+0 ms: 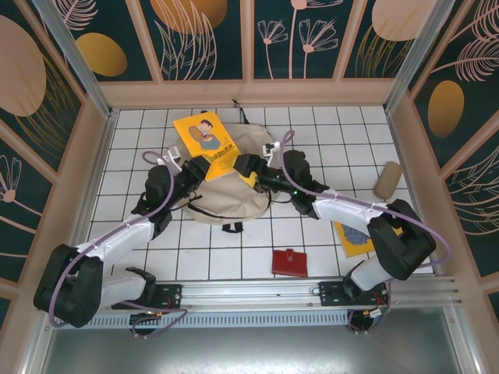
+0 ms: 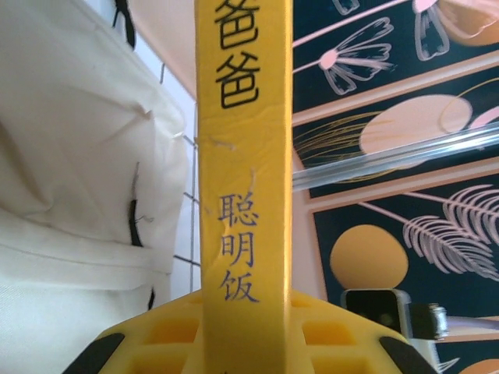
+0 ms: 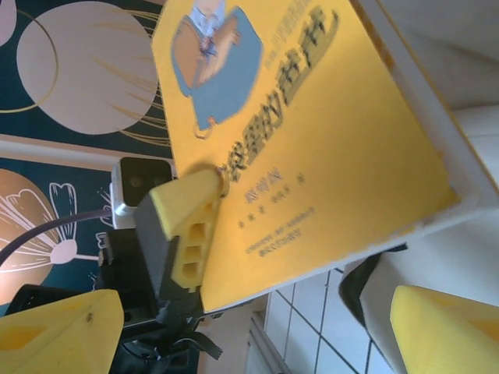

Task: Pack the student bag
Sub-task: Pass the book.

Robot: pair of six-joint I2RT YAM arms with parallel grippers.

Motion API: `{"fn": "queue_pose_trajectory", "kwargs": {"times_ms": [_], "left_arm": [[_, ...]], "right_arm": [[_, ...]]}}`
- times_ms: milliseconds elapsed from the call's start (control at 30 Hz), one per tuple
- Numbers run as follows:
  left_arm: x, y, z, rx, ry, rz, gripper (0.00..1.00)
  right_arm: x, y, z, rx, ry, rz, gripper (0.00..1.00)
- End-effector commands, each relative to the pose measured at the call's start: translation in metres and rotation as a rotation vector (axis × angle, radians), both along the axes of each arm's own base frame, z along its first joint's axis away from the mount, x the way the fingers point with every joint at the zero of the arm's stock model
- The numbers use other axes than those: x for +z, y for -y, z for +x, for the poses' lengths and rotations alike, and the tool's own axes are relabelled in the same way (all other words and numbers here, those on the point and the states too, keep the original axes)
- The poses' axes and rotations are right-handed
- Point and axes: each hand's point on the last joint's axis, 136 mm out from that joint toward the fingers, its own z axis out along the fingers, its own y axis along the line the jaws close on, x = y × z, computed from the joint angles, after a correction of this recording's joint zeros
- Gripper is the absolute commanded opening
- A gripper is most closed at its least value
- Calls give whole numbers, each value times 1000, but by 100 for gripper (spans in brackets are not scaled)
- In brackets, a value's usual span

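Note:
The student bag [image 1: 226,196], beige with black straps, lies in the middle of the tiled table. A yellow book [image 1: 205,140] stands tilted over the bag's far left edge. My left gripper [image 1: 198,167] is shut on the book's lower edge. In the left wrist view the book's spine [image 2: 243,156] rises from between the yellow fingers [image 2: 327,331], with the bag [image 2: 70,156] to the left. My right gripper [image 1: 242,171] is open just right of the book, over the bag. In the right wrist view the book's cover [image 3: 312,140] is pinched by the left arm's finger [image 3: 187,226], and my right gripper [image 3: 249,343] holds nothing.
A small red wallet [image 1: 289,262] lies near the front edge. A tan cylindrical pouch [image 1: 387,180] lies at the right wall. Another yellow and blue book [image 1: 355,238] lies partly under the right arm. Wooden walls enclose the table on three sides.

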Motion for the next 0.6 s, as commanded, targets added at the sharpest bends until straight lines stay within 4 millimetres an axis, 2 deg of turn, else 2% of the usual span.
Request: {"fn": "queue_pose_trajectory", "kwargs": {"times_ms": [0,167,400,567], "left_arm": [[64,-13,-3,55,198,-111,0],[75,-18,-9,70,215,-150,0],[88,-15,-13,39,215,-222,0],[91,-17,-14,46,207,-258,0]], "right_arm": [[36,-11,8,-57,40,126,89],[37,-23,8,-46,20,167,89],[66,-42,17,7,40,319,86],[75,-47,24,7,47,366,84]]}}
